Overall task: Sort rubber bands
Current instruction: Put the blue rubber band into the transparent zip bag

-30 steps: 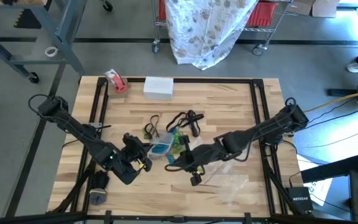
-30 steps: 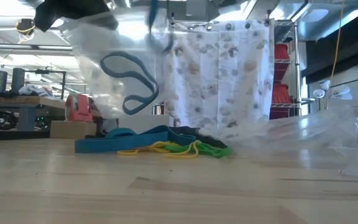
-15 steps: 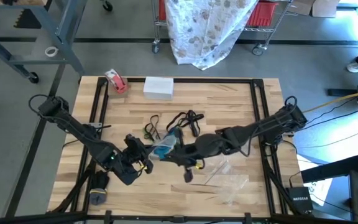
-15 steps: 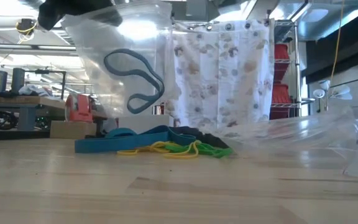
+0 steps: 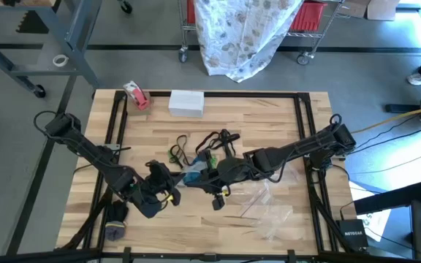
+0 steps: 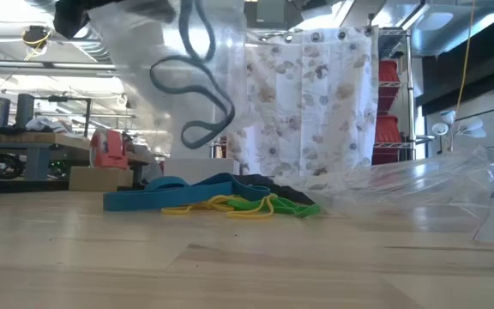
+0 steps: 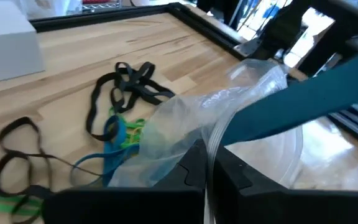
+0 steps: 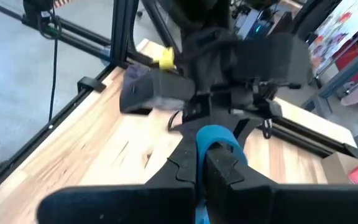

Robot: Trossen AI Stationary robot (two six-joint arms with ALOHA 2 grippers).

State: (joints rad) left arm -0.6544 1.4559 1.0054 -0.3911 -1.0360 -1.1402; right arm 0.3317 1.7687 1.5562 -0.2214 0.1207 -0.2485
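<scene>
From above, the wooden desk (image 5: 269, 124) carries a loose tangle of rubber bands (image 5: 209, 148) near its middle. The left pincer (image 5: 168, 184) and right pincer (image 5: 212, 175) meet just in front of that pile, with a clear plastic bag (image 5: 192, 174) between them.

At desk level, the bag (image 6: 165, 77) hangs in the air with a blue band (image 6: 197, 94) looped inside it, and a second blue strand (image 6: 194, 30) dangles at its mouth. Below, the pile (image 6: 217, 199) lies flat — blue, yellow, green and black loops overlapping.

From the left wrist, the closed pincer (image 7: 207, 169) nips the bag's thin edge (image 7: 185, 124); black and green bands (image 7: 124, 93) sprawl beyond.

From the right wrist, that pincer (image 8: 202, 163) is shut on a blue band (image 8: 215, 137).

These bands look feather-light, limp and stretchy — they will droop, snag on one another and drag neighbours along. Best, I judge, to pinch a single strand where it arches free of the heap.
</scene>
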